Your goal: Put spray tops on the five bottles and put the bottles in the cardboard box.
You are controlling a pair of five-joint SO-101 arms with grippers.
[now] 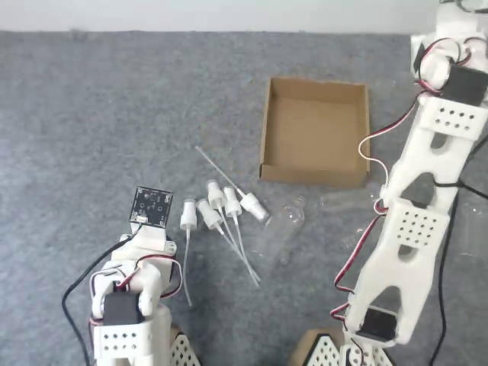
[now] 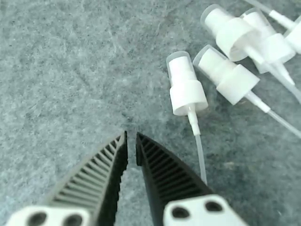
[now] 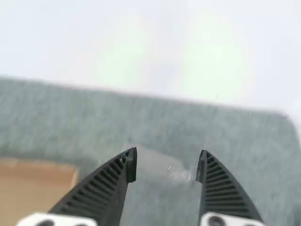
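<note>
Several white spray tops (image 1: 221,204) with long dip tubes lie in a loose cluster on the grey mat, left of the box's front. In the left wrist view the nearest spray top (image 2: 186,84) lies just off to one side of my left gripper (image 2: 130,140), which is shut with nothing in it. Clear bottles (image 1: 293,213) lie faintly visible in front of the cardboard box (image 1: 313,177). My right gripper (image 3: 167,165) is open near the mat's far edge, with a clear bottle (image 3: 162,165) lying on the mat well below and beyond its tips.
The left arm (image 1: 126,305) sits at the near left of the table. The right arm (image 1: 415,229) stretches along the right side, past the box. A box corner (image 3: 37,176) shows beside the right gripper. Bare mat (image 1: 114,107) spreads across the left and back.
</note>
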